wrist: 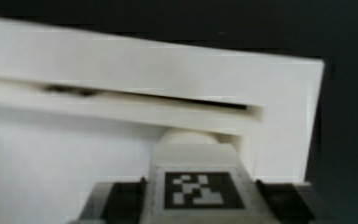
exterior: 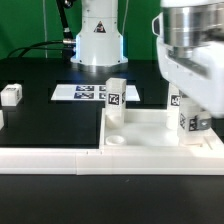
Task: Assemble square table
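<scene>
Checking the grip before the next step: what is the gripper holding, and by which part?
A white table leg. The gripper pinches it by two opposite sides of its tagged end, over the table top.

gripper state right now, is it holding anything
gripper: closed on a white tagged leg, which sits between its fingers.

The black table (exterior: pixel 40 125) carries the marker board (exterior: pixel 88 93), square tabletop (exterior: pixel 150 128), rail (exterior: pixel 50 156) and a loose leg (exterior: pixel 11 95).
</scene>
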`<state>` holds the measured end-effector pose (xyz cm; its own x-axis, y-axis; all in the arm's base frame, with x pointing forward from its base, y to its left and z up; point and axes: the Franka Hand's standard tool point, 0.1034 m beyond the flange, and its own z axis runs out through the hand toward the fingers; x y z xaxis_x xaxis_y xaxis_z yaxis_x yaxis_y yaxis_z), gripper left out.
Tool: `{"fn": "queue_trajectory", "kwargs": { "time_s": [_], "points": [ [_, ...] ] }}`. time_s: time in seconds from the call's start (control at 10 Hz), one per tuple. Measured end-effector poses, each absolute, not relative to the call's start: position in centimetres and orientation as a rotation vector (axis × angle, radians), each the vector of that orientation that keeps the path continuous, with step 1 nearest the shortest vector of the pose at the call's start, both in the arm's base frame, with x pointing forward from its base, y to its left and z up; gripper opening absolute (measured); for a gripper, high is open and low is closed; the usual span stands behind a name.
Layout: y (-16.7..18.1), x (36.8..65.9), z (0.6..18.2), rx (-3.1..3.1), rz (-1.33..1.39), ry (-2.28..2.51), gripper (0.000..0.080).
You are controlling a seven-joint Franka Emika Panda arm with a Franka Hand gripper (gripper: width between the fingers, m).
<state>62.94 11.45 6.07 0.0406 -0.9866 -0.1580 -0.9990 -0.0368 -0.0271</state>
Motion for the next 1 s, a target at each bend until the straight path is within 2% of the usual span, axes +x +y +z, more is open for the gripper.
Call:
{"fn": "queue_trajectory", "kwargs": {
  "time_s": [0.3,0.4,0.5,0.6,0.9,1.0],
  "points": [
    [11.54,62.94,6.06,-2.333,0.119,1.902,0.0290],
    [11.61,63.07,6.13,-2.551,0.078,1.592,0.0370],
    [11.93,62.99,6.10,-2.741,0.052,1.233,0.0551],
    [12.13,62.86,6.10,-2.835,0.039,0.993,0.0619],
    [11.61,62.92,6.04,-2.946,0.010,0.666,0.0648],
    [11.21,63.09,6.23,-3.035,-0.008,0.355,0.0648]
  ]
}}
